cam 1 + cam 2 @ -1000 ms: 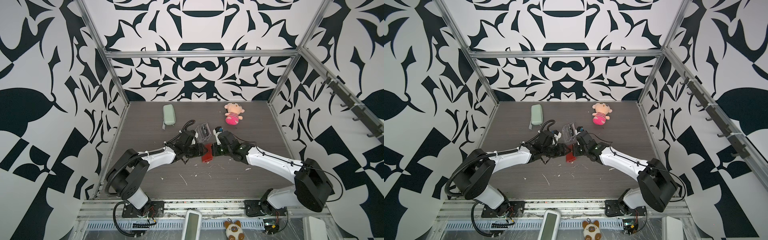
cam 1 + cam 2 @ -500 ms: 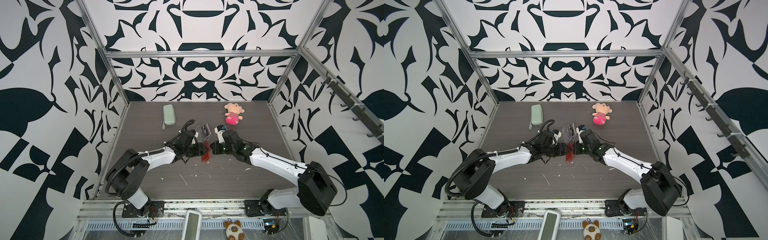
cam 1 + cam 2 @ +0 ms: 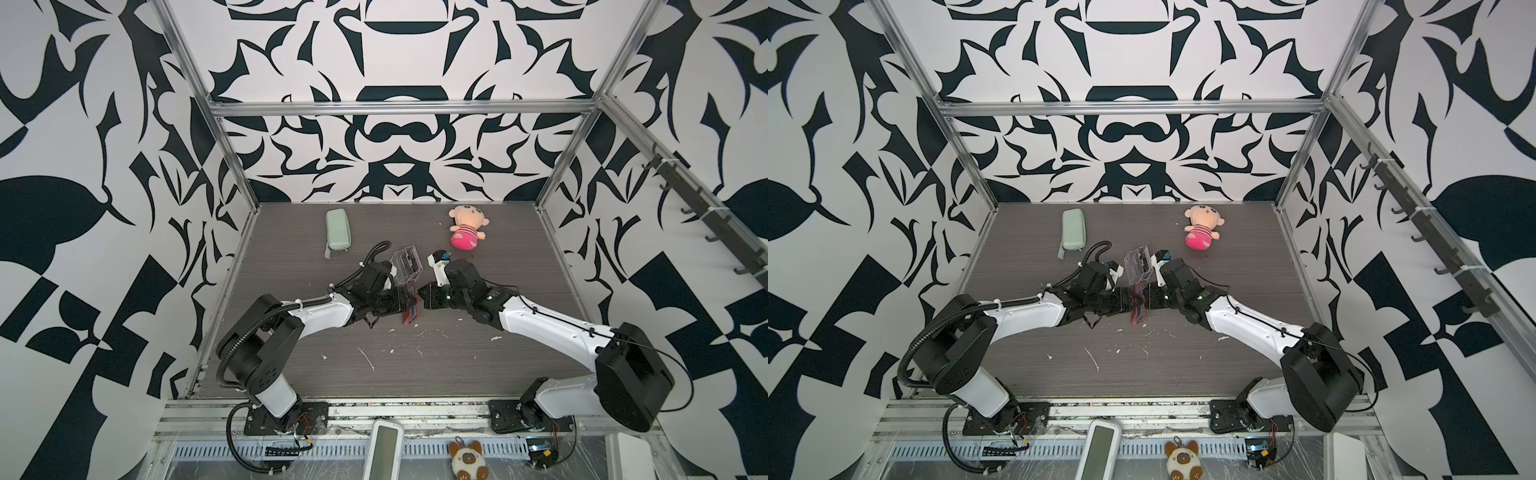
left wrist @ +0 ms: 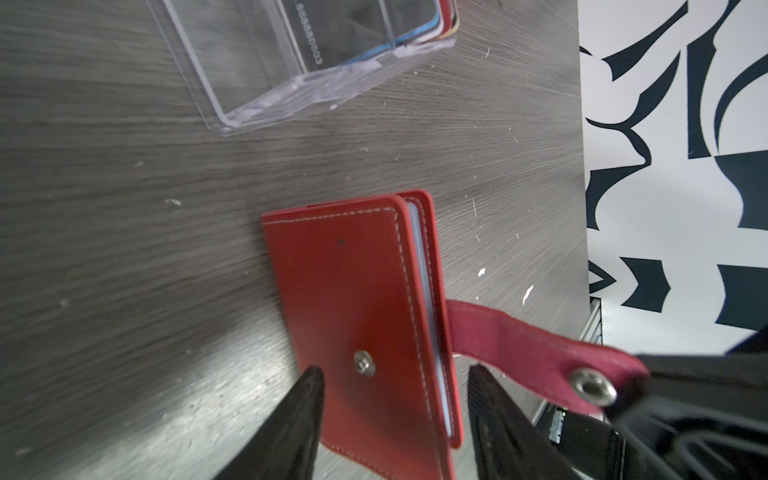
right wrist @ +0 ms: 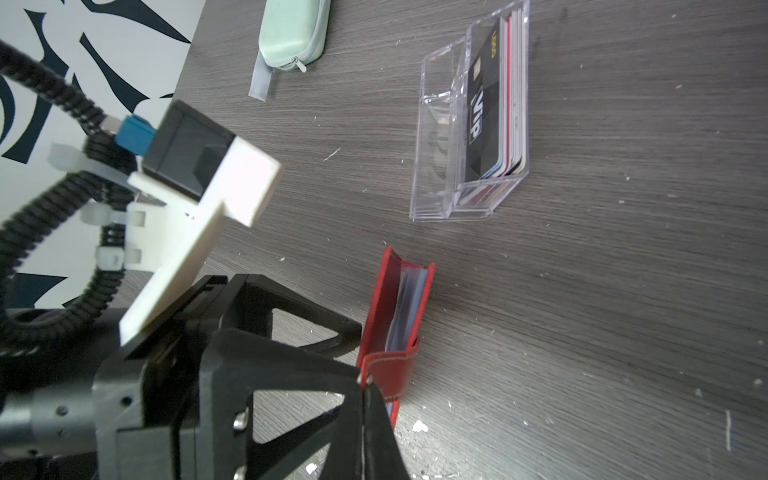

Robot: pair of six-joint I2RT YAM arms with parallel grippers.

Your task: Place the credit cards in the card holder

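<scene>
Nearest, the right gripper (image 5: 365,386) is clenched on the red snap tab (image 4: 519,340) of the small red leather-like booklet card holder (image 4: 353,291), which sits between the parted jaws of the left gripper (image 4: 390,382), so opening it seems the step in hand, and the next move calls for spreading its covers before fetching the mixed-colour plastic credit cards (image 5: 486,112) from the clear acrylic box (image 5: 436,137) just beyond.

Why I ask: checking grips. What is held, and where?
Right gripper pinches the card holder's snap tab near its end. Left gripper straddles the holder, open.
</scene>
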